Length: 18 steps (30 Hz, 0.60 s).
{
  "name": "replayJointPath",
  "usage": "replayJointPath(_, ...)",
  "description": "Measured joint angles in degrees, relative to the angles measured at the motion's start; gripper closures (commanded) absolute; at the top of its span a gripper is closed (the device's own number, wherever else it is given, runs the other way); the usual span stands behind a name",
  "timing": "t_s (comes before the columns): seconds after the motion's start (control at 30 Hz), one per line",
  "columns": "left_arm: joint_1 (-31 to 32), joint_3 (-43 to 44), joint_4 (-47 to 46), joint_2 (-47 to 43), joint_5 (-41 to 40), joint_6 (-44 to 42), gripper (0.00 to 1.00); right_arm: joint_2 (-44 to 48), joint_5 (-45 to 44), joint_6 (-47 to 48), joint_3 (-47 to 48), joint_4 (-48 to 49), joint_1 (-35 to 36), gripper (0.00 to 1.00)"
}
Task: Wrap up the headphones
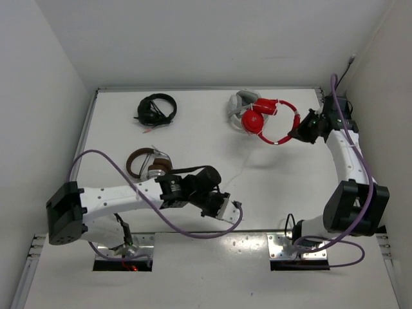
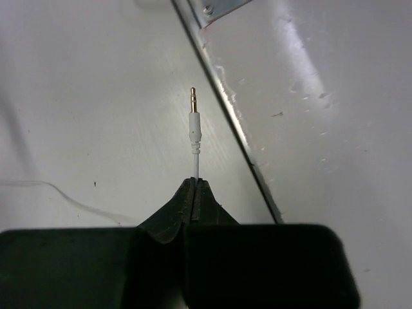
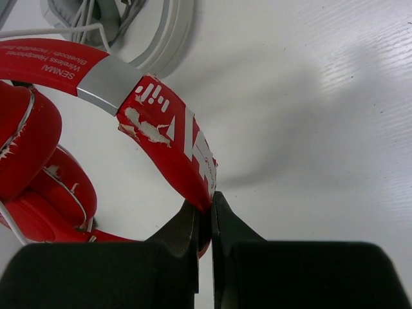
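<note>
3 headsets lie on the table (image 1: 193, 138): 1 grey-white headset (image 1: 238, 103), 1 black headset (image 1: 156, 109) well to its left, and 1 brown-and-silver headset (image 1: 143, 162) nearer and to its left; the red headphones (image 1: 257, 120) are held above and to the right of the grey-white one. The red headphones hang in the air, their 2 earcups (image 3: 26, 148) next to the grey-white headset. Their long axis runs away from it, with the headband (image 3: 174, 141) arching rightward. The right gripper (image 3: 209, 215) pinches that headband, fingers narrow. Well apart from the grey-white headset, the left gripper (image 2: 195, 190) clamps the white cable (image 2: 196, 164), and 1 gold-tipped plug (image 2: 193, 119) points straight out beyond its fingertips.
</note>
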<state>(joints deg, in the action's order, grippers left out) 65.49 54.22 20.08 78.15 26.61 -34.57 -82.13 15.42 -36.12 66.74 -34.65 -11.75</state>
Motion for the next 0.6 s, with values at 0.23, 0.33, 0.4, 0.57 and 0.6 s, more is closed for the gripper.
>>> replayJointPath(0.23,9.4,0.9,0.3,-10.0,-0.7,0.8,1.0,-1.3,-0.5,-2.8,1.0,1.8,-0.3,1.0)
replayJointPath(0.33,11.6,5.6,0.5,-10.6,-1.0,1.7,1.0,-1.3,-2.2,-2.6,1.1,2.8,-0.3,1.0)
replayJointPath(0.4,12.0,8.2,0.6,-10.7,-1.2,2.0,1.0,-1.3,-3.8,-2.2,1.1,3.3,0.1,1.0)
replayJointPath(0.57,14.4,15.6,0.4,-10.7,-1.0,2.3,1.0,-1.3,-8.1,-0.8,0.5,5.9,1.6,1.0)
replayJointPath(0.6,15.1,16.9,0.4,-10.7,-1.0,2.3,1.0,-1.3,-8.6,-0.7,0.0,6.8,2.0,1.0)
